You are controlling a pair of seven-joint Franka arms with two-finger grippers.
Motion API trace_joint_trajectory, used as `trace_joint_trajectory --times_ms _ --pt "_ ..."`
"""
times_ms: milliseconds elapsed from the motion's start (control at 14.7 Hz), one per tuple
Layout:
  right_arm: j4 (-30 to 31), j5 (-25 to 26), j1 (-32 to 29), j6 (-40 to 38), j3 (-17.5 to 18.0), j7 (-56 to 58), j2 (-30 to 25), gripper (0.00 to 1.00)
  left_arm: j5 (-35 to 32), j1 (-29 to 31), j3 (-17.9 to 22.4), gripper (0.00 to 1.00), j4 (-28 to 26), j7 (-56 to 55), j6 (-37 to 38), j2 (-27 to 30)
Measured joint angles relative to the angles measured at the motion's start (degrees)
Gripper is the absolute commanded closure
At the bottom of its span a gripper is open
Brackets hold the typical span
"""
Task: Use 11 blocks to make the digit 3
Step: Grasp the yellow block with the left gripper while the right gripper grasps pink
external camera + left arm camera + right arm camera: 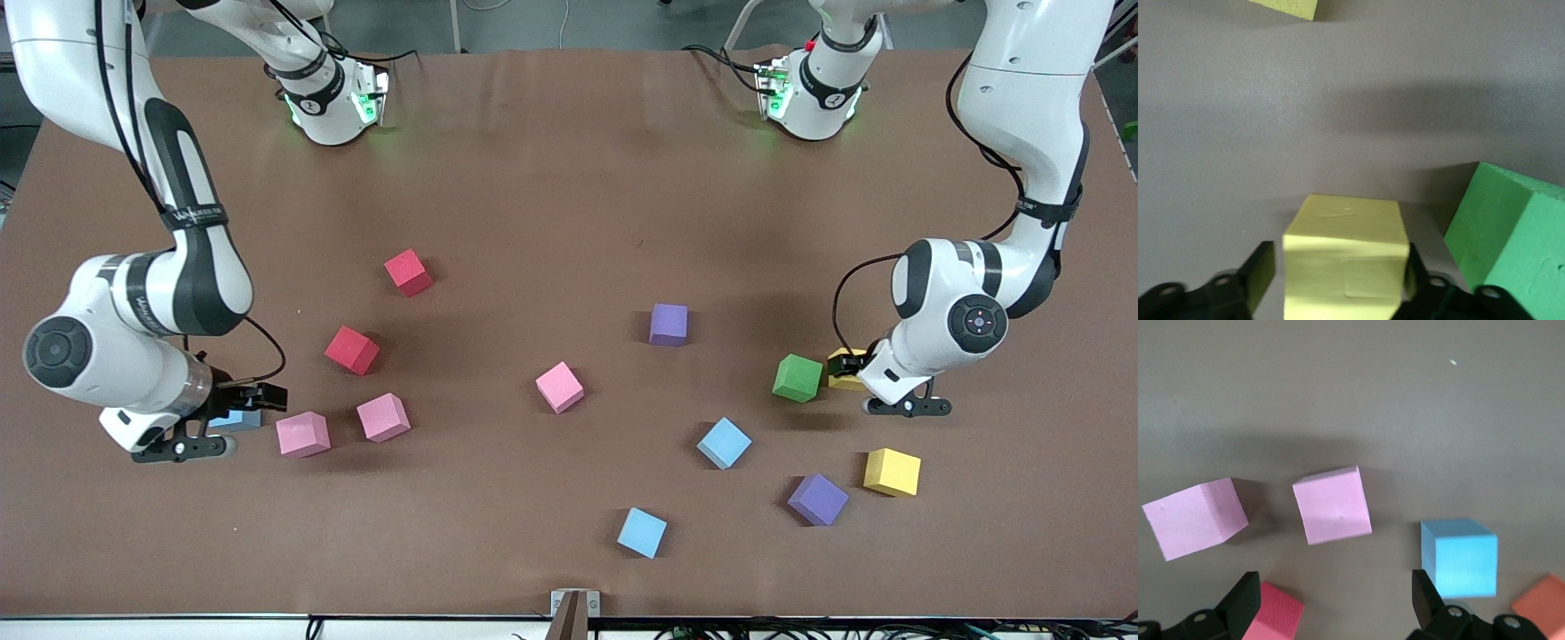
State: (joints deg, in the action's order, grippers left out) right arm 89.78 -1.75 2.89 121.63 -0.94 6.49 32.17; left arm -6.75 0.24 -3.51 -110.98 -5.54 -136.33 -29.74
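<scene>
Evidently, a light, soft yellow block is about to be pinched on opposite flat faces by the left gripper; the right gripper is held apart.

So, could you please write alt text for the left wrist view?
The left gripper has a yellow block between its fingers on the brown table. A green block stands beside it, and another yellow block shows at the picture's edge.
</scene>
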Motion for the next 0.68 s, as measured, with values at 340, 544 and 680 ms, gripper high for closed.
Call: trace_joint_trajectory --times_ms 340,544,680 --pt "-0.4 0.0 0.0 3.94 -0.07 3.58 4.21 0.0 -0.02 -0.12 -0.13 0.81 0.19 0.0 -0.17 0.3" --pt "-1.16 0.0 0.0 4.03 -0.06 3.78 5.2 0.0 -0.02 -0.17 -0.93 0.81 1.07 0.0 0.54 2.57" --pt "-1.47 0.0 0.13 4.99 0.03 3.83 5.73 0.0 -0.02 -0.24 -2.3 0.81 2.5 -0.46 4.8 5.33"
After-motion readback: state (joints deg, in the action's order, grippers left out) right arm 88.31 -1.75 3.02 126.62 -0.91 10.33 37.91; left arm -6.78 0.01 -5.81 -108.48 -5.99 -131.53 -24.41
